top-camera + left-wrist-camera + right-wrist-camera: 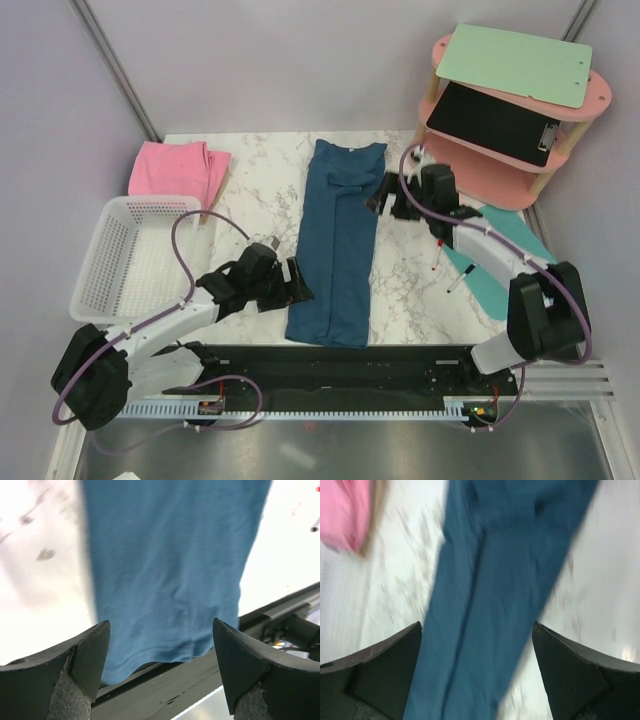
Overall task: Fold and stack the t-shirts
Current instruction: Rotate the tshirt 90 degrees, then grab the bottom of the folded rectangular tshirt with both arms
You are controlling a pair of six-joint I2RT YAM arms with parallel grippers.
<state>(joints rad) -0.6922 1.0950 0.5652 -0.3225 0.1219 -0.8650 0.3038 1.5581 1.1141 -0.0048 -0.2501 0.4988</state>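
The dark teal-blue t-shirt (335, 245) lies folded lengthwise into a long narrow strip down the middle of the marble table, its hem at the near edge. The pink t-shirt (178, 170) sits folded at the back left. My left gripper (298, 283) hovers open just left of the blue shirt's near end; the left wrist view shows the hem (170, 565) between its spread fingers (160, 630). By the shirt's upper right edge my right gripper (380, 200) is open and empty. The right wrist view shows the blue strip (495, 590) below it (477, 630) and the pink shirt (345, 510) beyond.
A white plastic basket (125, 255) stands at the left. A pink three-tier shelf (513, 189) with a green and a black clipboard stands at the back right. A turquoise mat (500, 265) and two pens (450, 270) lie on the right. A black rail (340, 365) runs along the near edge.
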